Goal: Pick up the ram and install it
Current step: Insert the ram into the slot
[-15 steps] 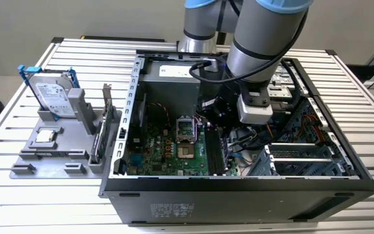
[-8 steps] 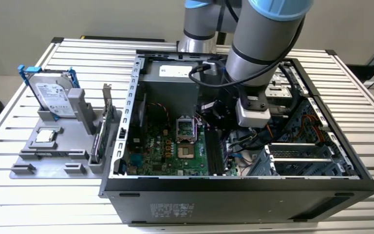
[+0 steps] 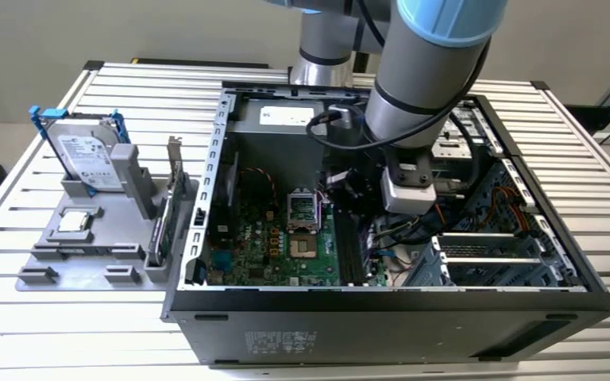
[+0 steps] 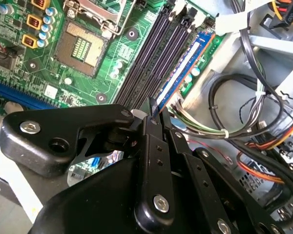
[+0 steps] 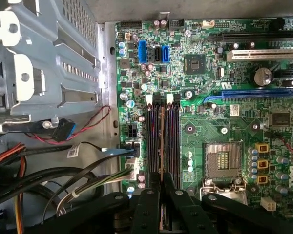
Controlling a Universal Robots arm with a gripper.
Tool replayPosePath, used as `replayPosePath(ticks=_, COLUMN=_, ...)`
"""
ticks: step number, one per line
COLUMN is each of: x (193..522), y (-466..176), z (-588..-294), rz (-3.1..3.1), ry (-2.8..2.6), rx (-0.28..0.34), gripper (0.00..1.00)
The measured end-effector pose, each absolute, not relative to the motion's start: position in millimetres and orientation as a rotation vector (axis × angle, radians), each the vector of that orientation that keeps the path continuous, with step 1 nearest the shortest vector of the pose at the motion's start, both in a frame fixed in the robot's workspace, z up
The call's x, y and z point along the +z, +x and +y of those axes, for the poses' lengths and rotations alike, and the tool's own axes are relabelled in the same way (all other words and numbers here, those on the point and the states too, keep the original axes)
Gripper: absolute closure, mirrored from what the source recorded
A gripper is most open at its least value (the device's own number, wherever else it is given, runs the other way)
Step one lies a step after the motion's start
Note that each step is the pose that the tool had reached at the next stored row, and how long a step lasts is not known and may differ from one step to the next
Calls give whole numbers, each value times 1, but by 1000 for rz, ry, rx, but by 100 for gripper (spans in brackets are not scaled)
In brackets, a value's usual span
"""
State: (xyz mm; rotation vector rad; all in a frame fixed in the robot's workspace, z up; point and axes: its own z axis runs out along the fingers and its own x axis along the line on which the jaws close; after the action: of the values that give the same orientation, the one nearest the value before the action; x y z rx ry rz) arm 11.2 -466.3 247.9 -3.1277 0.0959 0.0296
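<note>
Green motherboard (image 5: 210,117) with black memory slots (image 5: 175,141) and blue SATA ports (image 5: 141,51) — the ram (image 4: 185,66) shows blue, the gripper (image 4: 154,111) matt black. Silver hard drive (image 3: 85,155), blue-railed, at nine o'clock of the black case (image 3: 390,333); ribbed silvery table (image 3: 29,333).

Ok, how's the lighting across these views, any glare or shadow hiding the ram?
Exterior view: even light on the table, but the case interior under the arm is dim. Second wrist view: the ram is well lit, with a bright streak along its blue face; the black tool darkens the foreground. First wrist view: the motherboard is evenly lit, no strong glare; the ram shows edge-on.
</note>
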Motion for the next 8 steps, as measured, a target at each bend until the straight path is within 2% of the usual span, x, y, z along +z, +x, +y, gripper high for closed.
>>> replayPosePath(ticks=8, x=237, y=11, z=-466, rz=96, ry=-3127, rx=30, gripper=100)
